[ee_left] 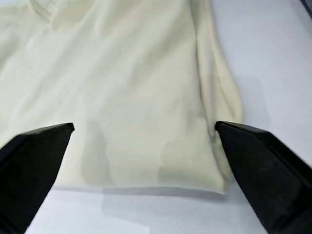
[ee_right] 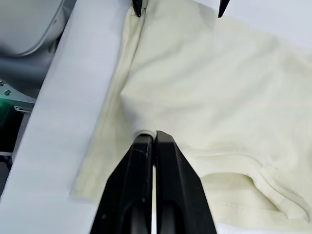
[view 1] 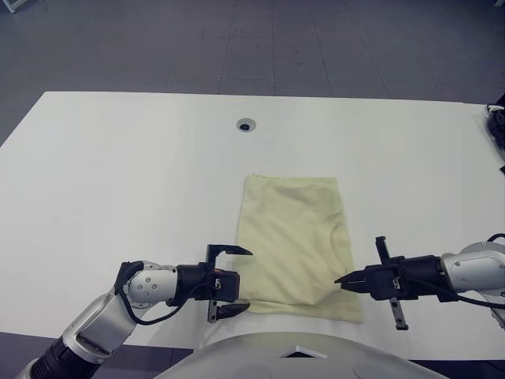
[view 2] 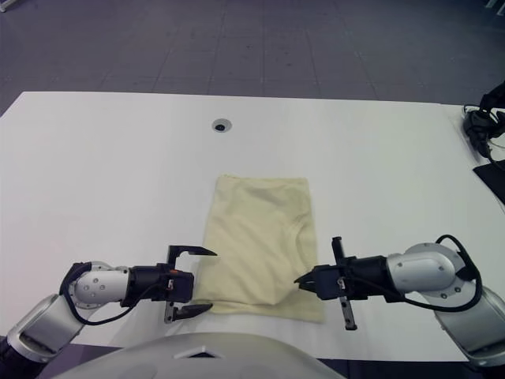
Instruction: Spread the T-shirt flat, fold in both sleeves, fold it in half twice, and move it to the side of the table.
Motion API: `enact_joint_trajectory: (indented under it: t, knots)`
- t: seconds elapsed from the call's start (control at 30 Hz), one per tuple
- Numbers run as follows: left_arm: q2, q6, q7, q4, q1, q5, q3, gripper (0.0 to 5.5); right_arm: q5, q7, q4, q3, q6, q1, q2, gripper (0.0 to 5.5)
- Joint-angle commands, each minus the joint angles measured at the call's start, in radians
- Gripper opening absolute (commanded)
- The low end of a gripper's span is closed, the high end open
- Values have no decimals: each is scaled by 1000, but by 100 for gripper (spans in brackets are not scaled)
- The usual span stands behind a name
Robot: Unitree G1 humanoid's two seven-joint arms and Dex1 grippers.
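T-shirt point(view 1: 292, 237), pale yellow, narrow wrinkled rectangle; right gripper point(view 1: 339, 281) tight on its near edge, left gripper point(view 1: 248, 279) agape.

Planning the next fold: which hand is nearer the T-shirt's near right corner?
Right. The right hand pinches the T-shirt beside that corner; left hand hangs open at its left edge.

A small round grommet point(view 1: 246, 125) is sitting in the table point(view 1: 118, 158) near its far edge, black cables point(view 2: 480, 125) are lying bunched at its far right corner beside a dark flat sheet point(view 2: 494, 180), and grey tiled floor point(view 1: 237, 39) is stretching beyond.
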Motion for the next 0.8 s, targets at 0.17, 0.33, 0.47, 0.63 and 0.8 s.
enact_joint_trajectory:
  t: [0.17,0.33,0.47,0.63,0.8]
  knots:
    - [43,5,-4,20,12,23,25,540,-68,46,50,-42,-72,58,-56,2]
    - [47,3,-2,20,17,19,30,540,-116,52,65,-24,-105,67,-71,2]
    - [47,2,0,17,23,19,34,540,-141,52,73,-6,-119,64,-68,2]
    - [43,7,4,9,31,23,36,540,-143,64,57,5,-126,89,-72,2]
    - [38,13,13,1,40,28,34,540,-77,70,10,8,-86,81,-49,2]
